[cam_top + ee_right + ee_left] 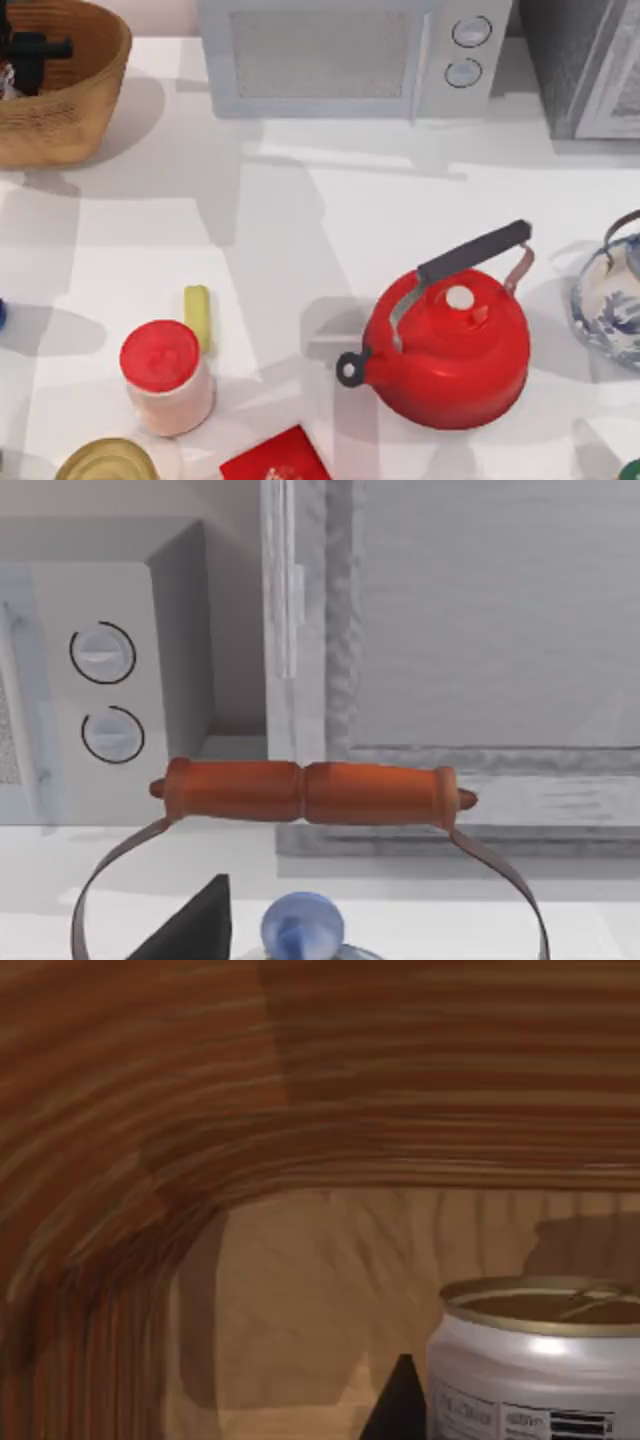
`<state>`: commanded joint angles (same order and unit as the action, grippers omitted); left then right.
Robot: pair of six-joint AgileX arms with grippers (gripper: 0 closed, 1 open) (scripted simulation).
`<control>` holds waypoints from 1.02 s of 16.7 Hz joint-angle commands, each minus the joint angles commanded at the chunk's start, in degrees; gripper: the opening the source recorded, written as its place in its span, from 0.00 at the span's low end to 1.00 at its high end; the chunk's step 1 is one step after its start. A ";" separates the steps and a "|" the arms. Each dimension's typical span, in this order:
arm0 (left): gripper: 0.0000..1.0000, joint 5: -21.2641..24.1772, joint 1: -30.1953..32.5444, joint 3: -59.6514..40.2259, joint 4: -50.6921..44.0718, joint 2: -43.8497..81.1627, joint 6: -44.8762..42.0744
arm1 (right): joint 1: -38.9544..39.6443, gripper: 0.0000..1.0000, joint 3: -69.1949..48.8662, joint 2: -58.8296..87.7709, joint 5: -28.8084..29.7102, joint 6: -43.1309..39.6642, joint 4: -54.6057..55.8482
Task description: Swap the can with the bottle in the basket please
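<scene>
Whether the jaws of the left gripper [30, 48] are apart or together cannot be told. It is held inside the basket [95, 95] at the table's far left corner, just beside a silver container [530, 1370], which could be tipped, or the woven wall scraped, if a grasp is made off-centre. The can [105, 462] is in the basket and hardly shows from above, while its gold rim is given by the left wrist view — the bottle cannot be identified with certainty. The right arm is parked over the blue-and-white teapot [610, 300].
</scene>
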<state>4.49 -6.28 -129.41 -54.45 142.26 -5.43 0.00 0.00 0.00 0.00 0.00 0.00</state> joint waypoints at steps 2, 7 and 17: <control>0.00 -0.53 -0.35 5.81 2.63 -6.33 0.81 | 0.00 1.00 0.00 0.00 0.00 0.00 0.00; 0.00 -1.93 -0.09 30.04 12.32 -32.70 2.38 | 0.00 1.00 0.00 0.00 0.00 0.00 0.00; 0.00 -3.86 3.72 94.98 36.98 -106.39 4.02 | 0.00 1.00 0.00 0.00 0.00 0.00 0.00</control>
<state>0.62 -2.56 -34.43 -17.46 35.87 -1.40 0.00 0.00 0.00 0.00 0.00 0.00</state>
